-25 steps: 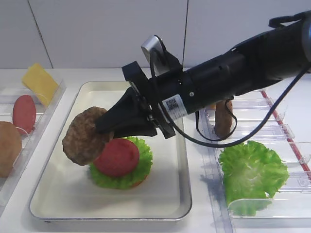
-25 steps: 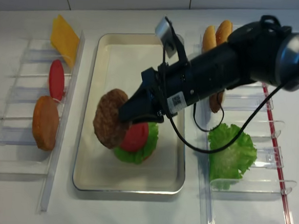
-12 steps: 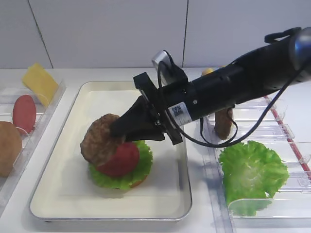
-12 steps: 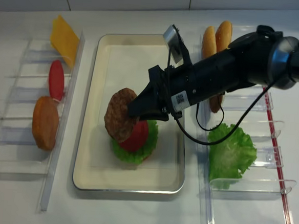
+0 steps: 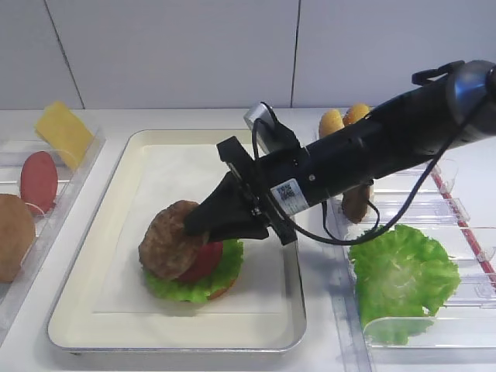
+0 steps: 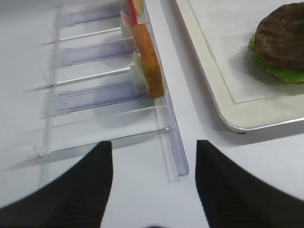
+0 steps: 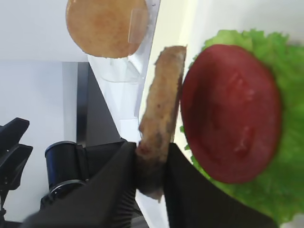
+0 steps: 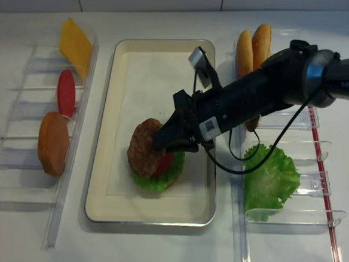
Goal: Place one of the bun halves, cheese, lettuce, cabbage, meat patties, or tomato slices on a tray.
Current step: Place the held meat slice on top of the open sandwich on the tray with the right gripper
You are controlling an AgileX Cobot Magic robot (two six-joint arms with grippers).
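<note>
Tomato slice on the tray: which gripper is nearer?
Right. The right gripper holds a meat patty right over the tomato slice; the left gripper is beyond the tray's edge.

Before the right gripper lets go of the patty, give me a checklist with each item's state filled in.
1. Right gripper shut on patty: ok, jaws pinch its edge.
2. Patty over the tomato and lettuce stack: not ok, it sits off to one side, part of the tomato uncovered.
3. Patty lying flat: not ok, tilted in the wrist view.
4. Stack inside the tray: ok.
5. Left gripper clear of the tray: ok, open over the table beside the left holder.
6. Patty touching the tomato: cannot tell.
</note>
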